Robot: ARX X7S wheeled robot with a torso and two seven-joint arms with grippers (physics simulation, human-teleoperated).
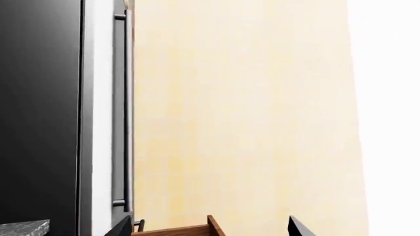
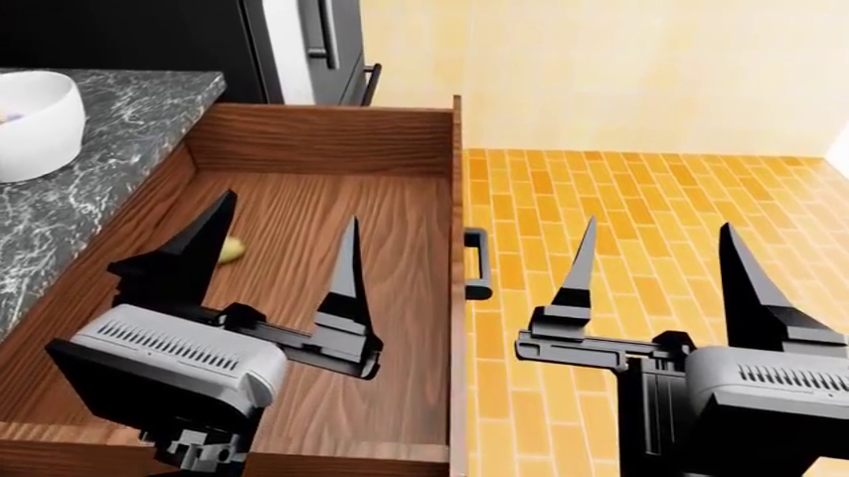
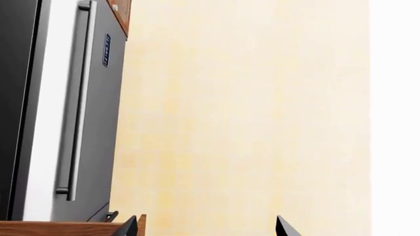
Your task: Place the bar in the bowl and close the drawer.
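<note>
The drawer (image 2: 318,258) is filling the left and centre of the head view, standing pulled fully out, its reddish wood floor mostly bare and its front wall running down the middle of the frame with one short dark handle (image 2: 476,263) sticking out toward the orange brick floor (image 2: 637,209). That floor is lying open across the right half of the frame up to the pale yellow wall (image 2: 597,70). One marbled grey surface (image 2: 93,169) is bordering the drawer along the upper left, and one dark appliance (image 2: 285,45) with a long vertical handle is standing at the top of the frame.

Two hands are showing. The left hand (image 2: 281,260) is hanging over the drawer's interior at lower left, its two fingers spread apart and holding nothing. The right hand (image 2: 659,268) is hanging over the floor at lower right, outside the drawer, fingers likewise spread and empty.

One white bowl (image 2: 34,124) is sitting on the surface at the far upper left, cut by the frame edge. One small yellowish bar (image 2: 234,248) is lying on the drawer floor, partly hidden behind the left hand's outer finger.
</note>
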